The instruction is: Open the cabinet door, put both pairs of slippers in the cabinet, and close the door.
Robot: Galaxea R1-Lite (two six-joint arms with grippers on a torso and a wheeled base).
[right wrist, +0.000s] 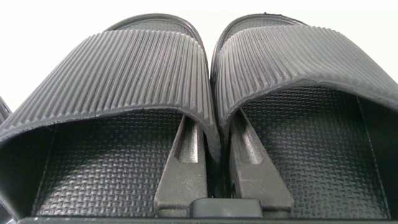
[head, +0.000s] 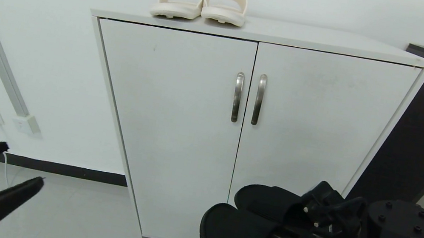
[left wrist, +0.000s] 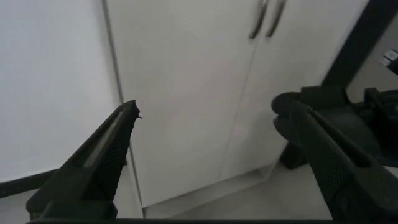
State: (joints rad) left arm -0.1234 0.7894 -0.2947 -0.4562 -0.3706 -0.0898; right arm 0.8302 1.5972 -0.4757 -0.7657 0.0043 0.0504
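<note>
Against the white wall (head: 42, 0) the cabinet (head: 175, 130) stood shut. At eight o'clock the left gripper (head: 24, 164) hung spread wide; at twelve, cream slippers (head: 200, 3) sat on top; at five, the right gripper (right wrist: 212, 121) pinched the black slippers (head: 244, 232), which might slip from so thin a hold.
</note>
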